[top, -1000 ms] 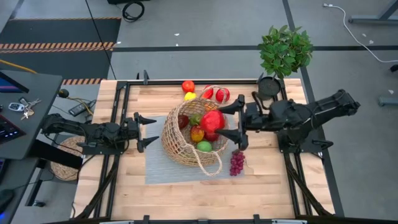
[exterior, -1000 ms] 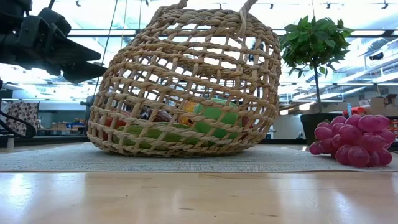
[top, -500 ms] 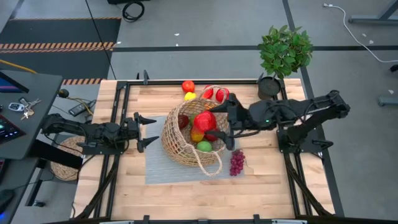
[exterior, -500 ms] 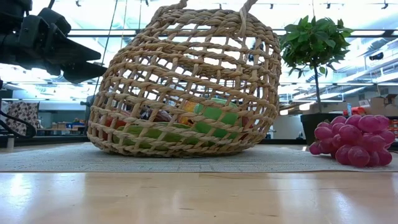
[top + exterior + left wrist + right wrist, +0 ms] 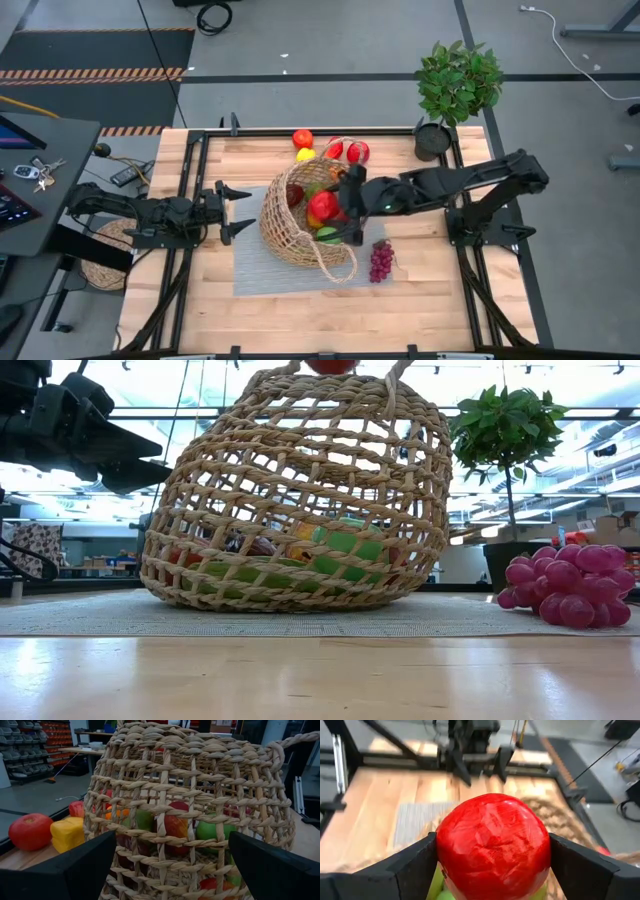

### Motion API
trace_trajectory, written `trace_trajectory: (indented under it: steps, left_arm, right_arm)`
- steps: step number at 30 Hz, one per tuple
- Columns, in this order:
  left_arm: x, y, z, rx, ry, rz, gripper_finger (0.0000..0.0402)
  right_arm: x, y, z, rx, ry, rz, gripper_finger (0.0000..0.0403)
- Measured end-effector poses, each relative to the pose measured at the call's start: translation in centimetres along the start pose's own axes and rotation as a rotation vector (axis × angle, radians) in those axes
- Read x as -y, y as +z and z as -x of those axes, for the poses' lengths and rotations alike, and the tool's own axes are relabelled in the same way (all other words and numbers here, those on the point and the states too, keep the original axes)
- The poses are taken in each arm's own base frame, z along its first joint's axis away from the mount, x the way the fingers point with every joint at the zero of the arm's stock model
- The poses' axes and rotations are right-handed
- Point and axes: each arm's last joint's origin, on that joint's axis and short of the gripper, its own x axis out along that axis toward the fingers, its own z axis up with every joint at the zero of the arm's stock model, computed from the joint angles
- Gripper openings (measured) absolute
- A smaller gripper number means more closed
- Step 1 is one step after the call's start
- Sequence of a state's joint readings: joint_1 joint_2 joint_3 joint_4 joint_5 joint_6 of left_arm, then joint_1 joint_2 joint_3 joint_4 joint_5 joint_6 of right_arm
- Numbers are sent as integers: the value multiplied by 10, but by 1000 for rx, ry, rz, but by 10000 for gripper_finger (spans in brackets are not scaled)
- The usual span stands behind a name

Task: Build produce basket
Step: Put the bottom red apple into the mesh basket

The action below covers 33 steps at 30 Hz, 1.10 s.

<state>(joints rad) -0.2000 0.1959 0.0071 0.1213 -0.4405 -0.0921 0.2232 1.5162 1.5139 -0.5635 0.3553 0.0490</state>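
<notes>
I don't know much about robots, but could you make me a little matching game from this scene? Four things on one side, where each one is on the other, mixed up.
Things:
1. red apple
2. purple grapes
3. left gripper
4. potted plant

Places:
A. on the right edge of the grey mat
B. at the table's far right corner
C. held in the right gripper over the basket
D. waiting open, left of the basket

Pairs: 1-C, 2-A, 3-D, 4-B
</notes>
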Motion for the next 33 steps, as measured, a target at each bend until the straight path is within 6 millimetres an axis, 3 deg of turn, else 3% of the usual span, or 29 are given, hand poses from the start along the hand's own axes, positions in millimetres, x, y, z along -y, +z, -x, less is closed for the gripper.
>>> trace_trajectory:
  steps: [20,33]
  left_arm:
    - [0,0,0,-1,0,0,394]
    - [0,0,0,0,0,1,394]
  right_arm:
    - [8,-42,-79,-311,34,20,354]
    - [17,-56,-87,-415,17,-26,371]
